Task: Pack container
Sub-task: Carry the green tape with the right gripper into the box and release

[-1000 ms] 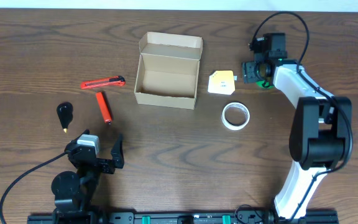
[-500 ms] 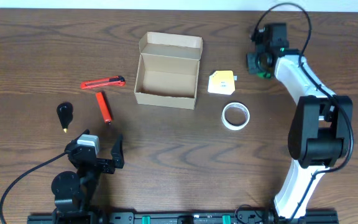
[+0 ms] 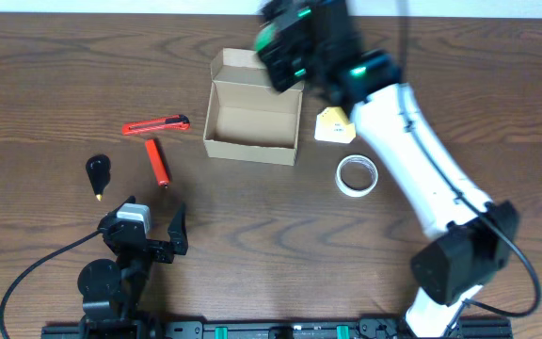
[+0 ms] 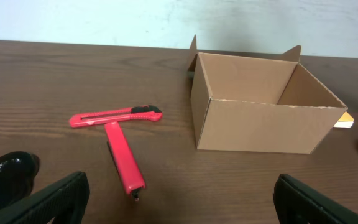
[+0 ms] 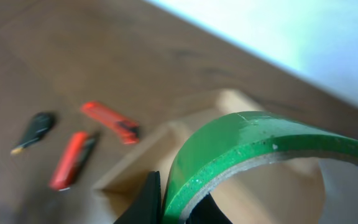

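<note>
The container [image 3: 251,143] is an open tan cardboard box at the middle back of the table, with its flap lid standing up behind it; it also fills the right of the left wrist view [image 4: 260,118]. My right gripper [image 3: 290,42] hovers blurred above the container's back edge, shut on a green tape roll [image 5: 260,134] gripped by its rim. Under the roll I see the container [image 5: 142,163] out of focus. My left gripper [image 4: 182,208] rests open and empty near the front left, facing the container.
A red box cutter [image 3: 156,124], a red pen-like stick [image 3: 158,161] and a small black tool [image 3: 96,172] lie left of the container. A yellow pad [image 3: 335,125] and a white tape roll [image 3: 357,175] lie to its right.
My right gripper closed on the green tape roll at the back right, then swung left with it to above the container. The left arm has not moved.
</note>
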